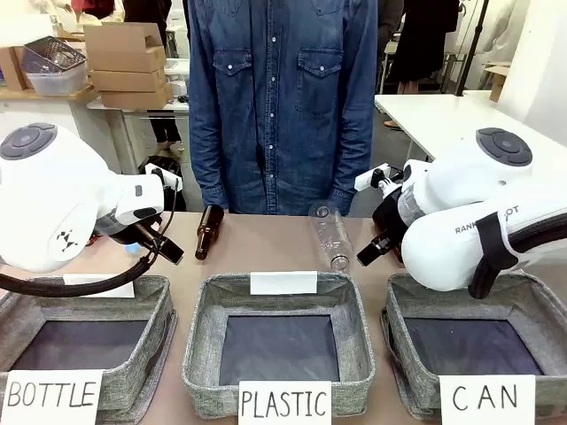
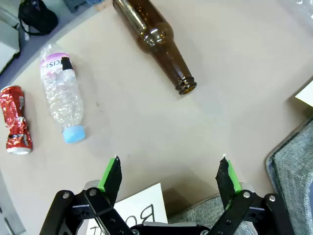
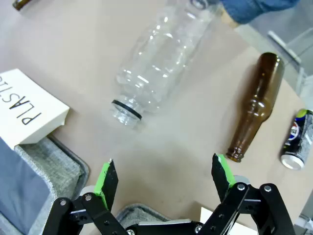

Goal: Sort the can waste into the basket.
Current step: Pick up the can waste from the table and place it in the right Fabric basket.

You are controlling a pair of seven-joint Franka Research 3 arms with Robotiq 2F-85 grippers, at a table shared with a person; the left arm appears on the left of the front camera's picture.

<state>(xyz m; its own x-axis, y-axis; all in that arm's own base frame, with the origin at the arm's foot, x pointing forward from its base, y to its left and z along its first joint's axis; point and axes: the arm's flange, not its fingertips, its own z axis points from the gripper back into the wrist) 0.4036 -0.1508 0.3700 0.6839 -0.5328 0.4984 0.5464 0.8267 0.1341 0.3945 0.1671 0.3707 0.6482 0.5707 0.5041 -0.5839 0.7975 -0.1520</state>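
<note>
Left wrist view shows me the red can (image 2: 15,120), likely light, thin-walled, slick, so I'd pinch its crumpled middle; left gripper (image 2: 171,169) and right gripper (image 3: 164,170) gape empty.

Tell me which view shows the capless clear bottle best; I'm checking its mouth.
The right wrist view: the clear bottle lies close, its open mouth and dark neck ring plain. The front view shows it small, lying mouth toward the camera. Left wrist view: perhaps a corner sliver.
</note>
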